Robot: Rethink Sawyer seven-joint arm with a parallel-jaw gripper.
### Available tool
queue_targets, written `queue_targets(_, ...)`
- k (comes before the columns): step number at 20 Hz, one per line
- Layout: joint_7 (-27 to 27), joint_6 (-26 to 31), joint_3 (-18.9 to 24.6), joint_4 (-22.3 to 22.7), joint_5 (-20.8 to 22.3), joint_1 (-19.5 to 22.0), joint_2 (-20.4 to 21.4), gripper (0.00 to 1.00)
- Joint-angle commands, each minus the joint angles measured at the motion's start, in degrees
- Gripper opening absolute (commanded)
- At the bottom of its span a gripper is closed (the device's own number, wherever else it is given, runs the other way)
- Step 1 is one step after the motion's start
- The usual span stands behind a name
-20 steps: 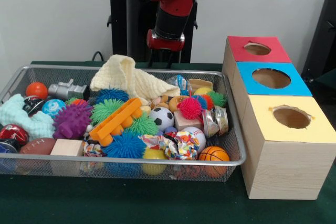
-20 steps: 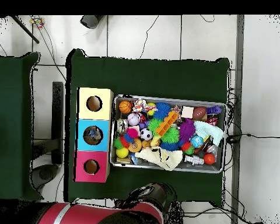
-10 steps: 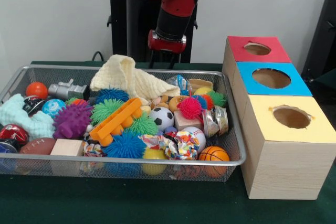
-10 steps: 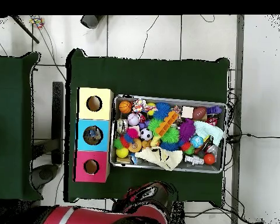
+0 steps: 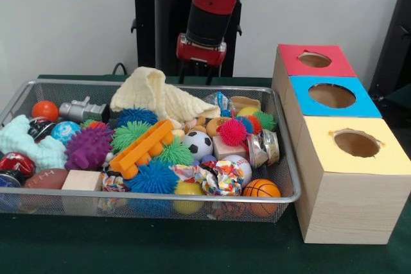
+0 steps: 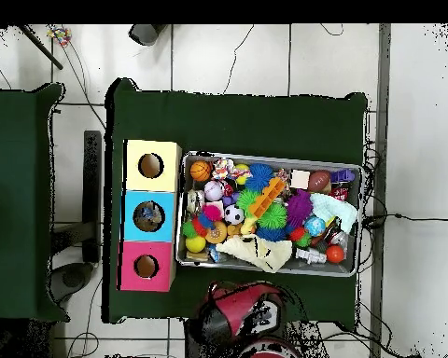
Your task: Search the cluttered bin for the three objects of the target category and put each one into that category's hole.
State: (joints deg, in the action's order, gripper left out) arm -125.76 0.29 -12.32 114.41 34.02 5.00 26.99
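Note:
A wire bin is heaped with toys: a soccer ball, a basketball, a baseball, a brown football, several spiky balls such as a purple one, an orange plastic piece and a cream cloth. Beside it stand a red box, a blue box and a yellow box, each with a round hole on top. My gripper hangs behind the bin's far rim, beyond the cloth and holding nothing I can see. The overhead view also shows the arm.
A grey toy, a pale blue cloth and a wooden block fill the bin's left part. Something lies inside the blue box's hole in the overhead view. The green table cover borders the bin and boxes.
The arm has swung round at the base side of the table, and its wrist has shifted slightly. Nothing in the bin has moved.

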Motion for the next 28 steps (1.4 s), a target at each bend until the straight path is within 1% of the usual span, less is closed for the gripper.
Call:
queue_targets(1, -2.2, 6.1, 9.4, -7.1, -4.1, 2.1, 2.7, 1.0)
queue_targets(5, -1.0, 6.9, 11.4, -8.7, -3.8, 1.6, 1.8, 1.0)
queue_targets(8, -0.6, 8.5, 12.7, -8.8, -3.9, 1.5, 2.7, 1.0)
queue_targets(12, -0.6, 10.8, 12.9, -9.7, -4.6, 0.0, 3.2, 1.0)
queue_targets(14, -1.1, 10.9, 12.6, -9.5, -4.9, -0.6, 4.2, 1.0)
queue_targets(16, -0.3, 13.3, 13.9, -8.3, -5.4, 0.0, 6.7, 1.0)
queue_targets(19, 1.2, 16.4, 16.6, -5.0, -6.4, 1.9, 11.7, 1.0)
queue_targets(22, 1.9, 17.6, 19.0, -2.5, -7.1, 3.7, 15.8, 1.0)
queue_targets(25, 1.6, 17.1, 21.2, -0.8, -7.4, 5.4, 18.3, 1.0)
queue_targets(28, 1.7, 18.3, 22.4, -0.1, -7.7, 6.4, 20.5, 1.0)
